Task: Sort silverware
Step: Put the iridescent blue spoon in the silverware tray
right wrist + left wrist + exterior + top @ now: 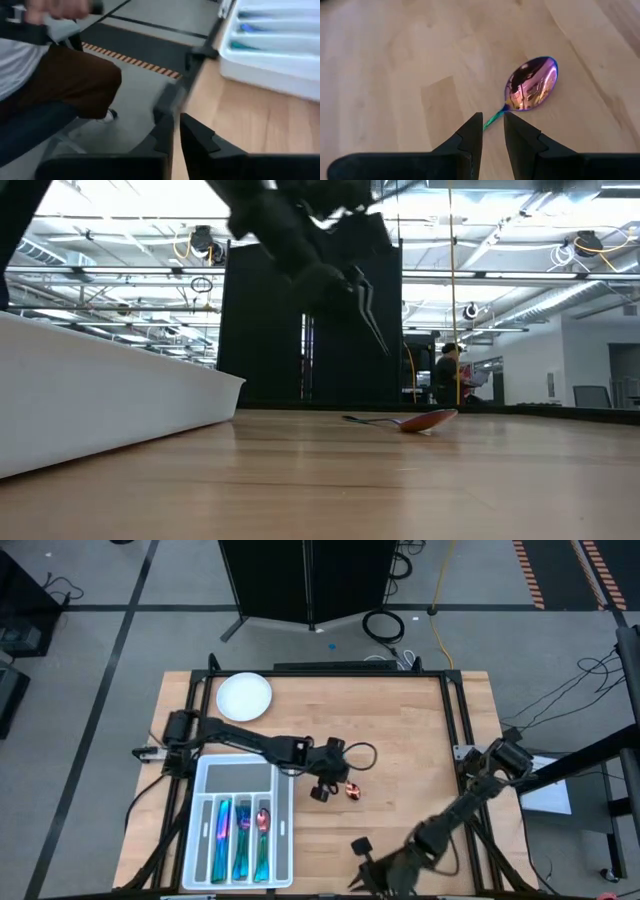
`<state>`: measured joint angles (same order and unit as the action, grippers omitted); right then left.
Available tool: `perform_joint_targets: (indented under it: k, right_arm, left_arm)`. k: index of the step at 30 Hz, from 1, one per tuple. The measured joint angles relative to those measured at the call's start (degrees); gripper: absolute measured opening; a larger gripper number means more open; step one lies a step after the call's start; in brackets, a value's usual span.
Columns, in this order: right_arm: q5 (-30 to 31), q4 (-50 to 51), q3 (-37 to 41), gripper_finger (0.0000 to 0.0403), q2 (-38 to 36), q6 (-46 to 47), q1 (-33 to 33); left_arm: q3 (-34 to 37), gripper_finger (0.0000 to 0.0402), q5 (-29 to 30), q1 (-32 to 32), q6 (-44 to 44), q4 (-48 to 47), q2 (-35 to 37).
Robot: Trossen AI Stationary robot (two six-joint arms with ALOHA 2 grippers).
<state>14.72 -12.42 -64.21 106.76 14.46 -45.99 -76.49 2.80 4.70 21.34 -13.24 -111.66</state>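
Observation:
A rainbow-finished spoon (352,791) lies on the wooden table at its middle, bowl (532,84) up and handle (492,120) pointing toward my left gripper. That gripper (492,125) hangs open by a narrow gap above the handle end. In the low view its fingers (372,320) stand well clear of the spoon (405,420). More silverware (240,830) lies in the white compartment tray (240,772) at the near left. My right gripper (358,858) is near the table's front edge, its fingers (195,137) almost together with nothing between them.
A white round plate (244,696) sits at the far left corner. The tray's tall wall (100,400) rises to the left of the spoon. Bare wood lies to the right of the spoon. A seated person (60,75) is beside the table's near edge.

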Motion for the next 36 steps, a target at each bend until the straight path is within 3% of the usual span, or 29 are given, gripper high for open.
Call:
perform_joint_targets:
  k: [6,10,32,36]
  right_arm:
    - [-3.1,-6.6,9.8,0.0003,-0.5,6.0,2.6]
    - [-3.1,-6.6,12.2,0.0001,-0.6,9.6,2.0]
    - [-3.1,-5.6,13.5,0.0,-3.9,8.8,1.3]
    - [-3.1,-5.7,13.5,0.0,-3.9,8.7,1.3]
  left_arm:
    - [-8.9,0.0081,-3.7,-1.7,9.5,-7.7,-6.6]
    - [-10.1,0.0081,-4.9,-3.1,12.2,-10.1,-9.0]
    - [-10.2,0.0081,-4.3,-4.7,20.1,-8.8,-12.4]
    - [-10.2,0.0081,-7.4,-5.7,19.6,-8.8,-13.3]
